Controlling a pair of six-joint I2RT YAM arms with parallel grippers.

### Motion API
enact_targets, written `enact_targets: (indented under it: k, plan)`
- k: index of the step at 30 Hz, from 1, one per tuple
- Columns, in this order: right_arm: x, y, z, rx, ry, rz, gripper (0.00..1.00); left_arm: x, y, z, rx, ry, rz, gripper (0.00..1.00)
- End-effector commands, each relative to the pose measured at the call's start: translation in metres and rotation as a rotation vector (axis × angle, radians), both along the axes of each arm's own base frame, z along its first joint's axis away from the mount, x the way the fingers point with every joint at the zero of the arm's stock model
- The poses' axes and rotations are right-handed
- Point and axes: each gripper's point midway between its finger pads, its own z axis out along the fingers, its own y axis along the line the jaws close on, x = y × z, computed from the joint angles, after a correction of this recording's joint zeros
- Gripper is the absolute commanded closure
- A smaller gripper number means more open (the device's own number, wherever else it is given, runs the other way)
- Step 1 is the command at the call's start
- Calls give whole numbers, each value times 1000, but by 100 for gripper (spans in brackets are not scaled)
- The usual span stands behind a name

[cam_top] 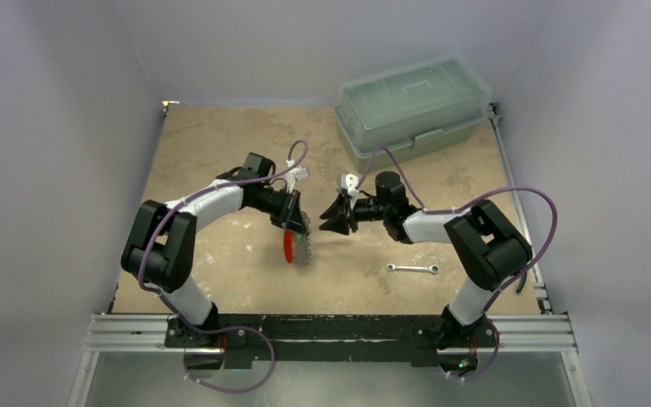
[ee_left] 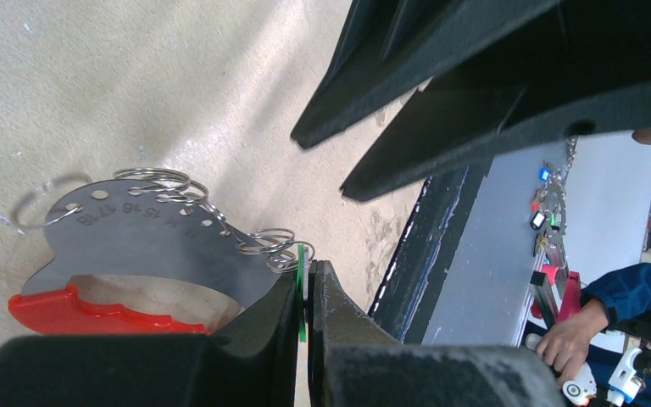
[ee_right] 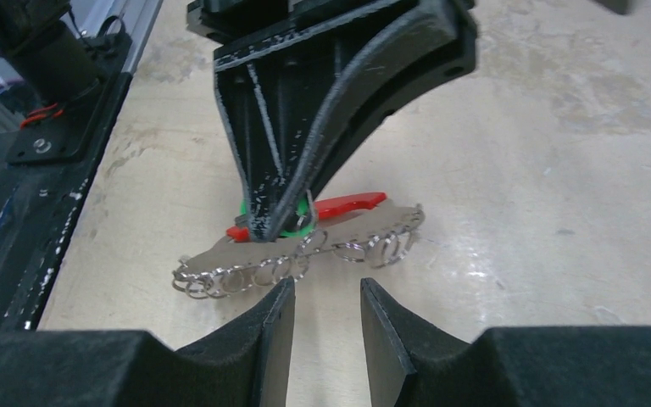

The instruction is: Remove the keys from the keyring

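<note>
Nearest the camera in the top view, along the bottom of the frame, the aluminium rail [cam_top: 331, 332] carries both arm bases. Just beyond it, right of centre, a slim silver wrench [cam_top: 413, 269] lies flat on the tan table [cam_top: 220, 144], well apart from everything else. Farther in, near the middle of the frame, the keyring [cam_top: 296, 249] hangs below the left gripper [cam_top: 299, 227]. The wrist views show it as a flat grey curved plate with numbered holes and one bright red section along its inner edge. Small empty wire loops fringe the plate's outer edge. The left gripper is clamped tight on the one green key [ee_left: 302, 284], a thin green sliver pinched between its black fingers, so the whole plate dangles from that piece. Whether the plate's low edge rests on the table cannot be told. Level with it and just to its right in the top view, the right gripper [cam_top: 332, 219] points toward the left one with its fingers spread and nothing between them. It is near the keyring but not touching it. In its own wrist view the plate lies across the middle of the frame, beyond the gap between its fingertips. Farthest away, in the upper right of the top view, a pale green lidded box [cam_top: 413, 106] sits closed at the back of the table.
</note>
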Motion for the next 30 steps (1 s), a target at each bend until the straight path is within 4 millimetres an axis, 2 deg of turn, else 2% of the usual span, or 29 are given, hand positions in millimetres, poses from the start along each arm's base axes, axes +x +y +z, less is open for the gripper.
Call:
enact_targets:
  k: [1,5,17,19,25,30]
  plan:
    - [-7,15,14,9,-74,14,62,7,-8,25,-51,-96,-32,100]
    - [-6,21,5,0,-61,-7,61,5,-8,27,-58,-95,-36,100]
    - [-5,38,0,15,-34,-3,62,3,-7,32,-64,-113,-32,100]
    - [-5,39,1,17,-38,-3,69,3,-7,32,-64,-114,-31,100]
    - [-12,36,7,42,-46,15,99,4,-6,33,-63,-111,-18,100]
    - [-16,31,-3,9,-58,18,100,17,4,40,-81,-110,34,100]
